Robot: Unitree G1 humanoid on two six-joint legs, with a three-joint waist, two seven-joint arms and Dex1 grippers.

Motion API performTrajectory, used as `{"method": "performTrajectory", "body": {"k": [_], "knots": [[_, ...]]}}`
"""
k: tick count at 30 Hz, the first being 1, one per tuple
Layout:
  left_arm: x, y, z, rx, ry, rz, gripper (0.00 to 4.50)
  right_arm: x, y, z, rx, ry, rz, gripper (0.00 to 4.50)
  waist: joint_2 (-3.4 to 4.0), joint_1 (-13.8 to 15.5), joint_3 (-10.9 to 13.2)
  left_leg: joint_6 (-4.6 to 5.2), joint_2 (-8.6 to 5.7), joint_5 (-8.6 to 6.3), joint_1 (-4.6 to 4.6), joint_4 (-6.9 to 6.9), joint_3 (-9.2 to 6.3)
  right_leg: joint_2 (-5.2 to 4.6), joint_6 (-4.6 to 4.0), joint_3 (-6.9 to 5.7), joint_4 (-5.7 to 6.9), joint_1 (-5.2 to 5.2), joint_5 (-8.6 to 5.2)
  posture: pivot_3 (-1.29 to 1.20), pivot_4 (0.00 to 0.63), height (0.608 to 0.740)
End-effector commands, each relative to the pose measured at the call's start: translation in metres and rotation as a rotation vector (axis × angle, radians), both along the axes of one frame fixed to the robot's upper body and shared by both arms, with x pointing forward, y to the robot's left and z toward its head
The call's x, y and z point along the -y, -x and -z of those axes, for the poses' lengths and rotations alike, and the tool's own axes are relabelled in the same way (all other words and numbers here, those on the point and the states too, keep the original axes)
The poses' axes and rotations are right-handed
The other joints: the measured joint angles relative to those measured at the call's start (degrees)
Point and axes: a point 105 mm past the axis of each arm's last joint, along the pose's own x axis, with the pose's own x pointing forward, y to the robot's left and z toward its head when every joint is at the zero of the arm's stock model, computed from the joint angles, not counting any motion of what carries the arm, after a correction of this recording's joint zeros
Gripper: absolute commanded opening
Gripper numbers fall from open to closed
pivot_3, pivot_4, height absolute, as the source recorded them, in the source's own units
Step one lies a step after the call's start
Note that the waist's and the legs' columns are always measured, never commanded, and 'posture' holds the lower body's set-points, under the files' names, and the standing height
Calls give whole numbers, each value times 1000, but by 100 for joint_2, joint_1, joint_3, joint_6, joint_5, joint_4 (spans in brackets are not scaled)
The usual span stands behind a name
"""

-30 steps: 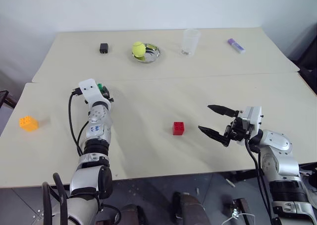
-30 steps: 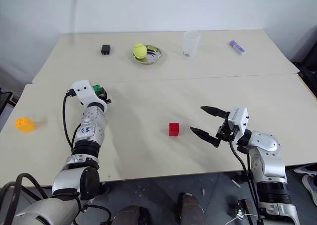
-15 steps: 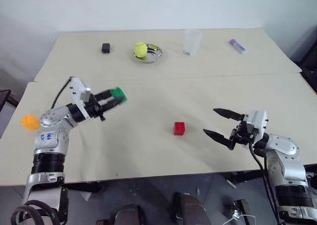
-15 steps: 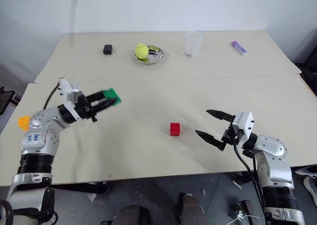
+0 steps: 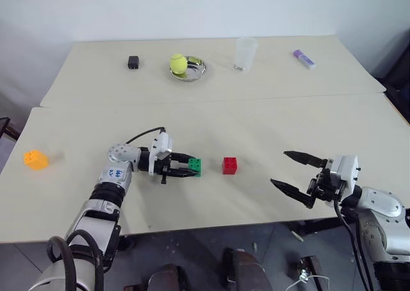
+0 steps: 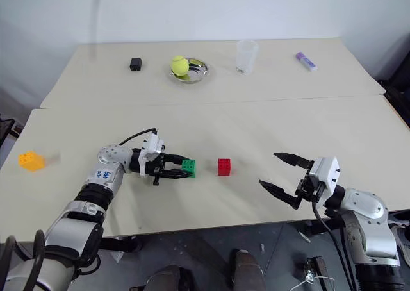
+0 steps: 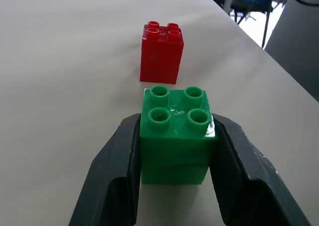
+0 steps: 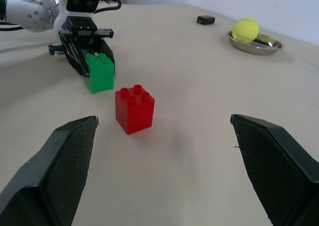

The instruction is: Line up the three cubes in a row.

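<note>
Since half a second ago, my left arm has swung the green cube (image 5: 195,167) down from mid-air to the table (image 5: 256,111), setting it just to the left of the red cube (image 5: 230,165), with a small gap between them. My right arm has pulled back a little toward the near edge. I see the left gripper (image 5: 188,169) clamped on the green cube's two sides, studs up, the cube sitting on the tabletop. I see the right gripper (image 5: 295,171) spread wide and holding nothing, well apart from the red cube, on its right. Far off by the table's left edge sits the orange-yellow cube (image 5: 36,159), alone. Across the table I make out a steel dish (image 5: 188,68) with a tennis ball (image 5: 179,63), a clear cup (image 5: 245,52), a small black block (image 5: 133,62) and a purple tube (image 5: 304,59).
</note>
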Motion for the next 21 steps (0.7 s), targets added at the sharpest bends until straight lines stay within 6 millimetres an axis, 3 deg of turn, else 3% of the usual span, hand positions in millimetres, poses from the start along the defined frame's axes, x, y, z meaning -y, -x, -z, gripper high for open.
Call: {"method": "performTrajectory", "body": {"k": [1, 2, 4, 8, 12, 14, 19, 21], "knots": [[3, -3, 2, 0, -7, -8, 1513, -1, 3, -11, 44, -6, 2, 4500, 0, 10, 0, 3, -3, 0, 0, 0, -12, -4, 0, 0, 1, 0, 0, 0, 150, 740], [3, -3, 2, 1, -7, -3, 1513, -3, 4, -10, 42, -8, -1, 4500, 0, 11, 0, 8, -9, 0, 0, 1, -22, -10, 0, -1, 4, 0, 0, 0, 150, 740], [2, 0, 0, 9, 1, 16, 2253, -7, 4, -9, 34, -13, -19, 4500, 0, 8, 0, 12, -11, -1, -1, 3, -25, -13, 2, -1, 4, 1, 1, 0, 150, 740], [-15, -1, -30, 106, 100, -54, 3405, -14, 1, -11, 25, -17, -64, 4500, 0, -17, 0, 13, -10, 0, -6, 2, -30, -13, 2, -6, 10, -1, 1, 0, 150, 740], [-51, 19, -46, 181, 128, -166, 3405, -24, -1, -15, 23, -24, -128, 4500, 1, -74, 0, 12, -5, 0, -1, -5, -28, -10, 2, -6, 25, -2, 1, 0, 150, 740], [-71, 33, -54, 202, 160, -274, 3405, -33, -2, -19, 23, -35, -176, 4500, 2, -107, 0, 9, -2, -2, 4, -9, -28, -9, 2, -7, 27, -2, 1, 0, 150, 740], [-144, 71, -56, 239, 283, -812, 4487, -65, -2, -33, 40, -75, -336, 4500, -1, -119, 2, 10, 0, -5, 5, -8, -33, -18, 2, -4, 26, -2, 1, 0, 150, 740], [-172, 86, -51, 281, 314, -1022, 4487, -75, -3, -41, 77, -84, -368, 4500, -1, -52, 1, 11, -3, -5, 8, -3, -35, -22, 1, -5, 14, -1, 0, 0, 150, 740]]}}
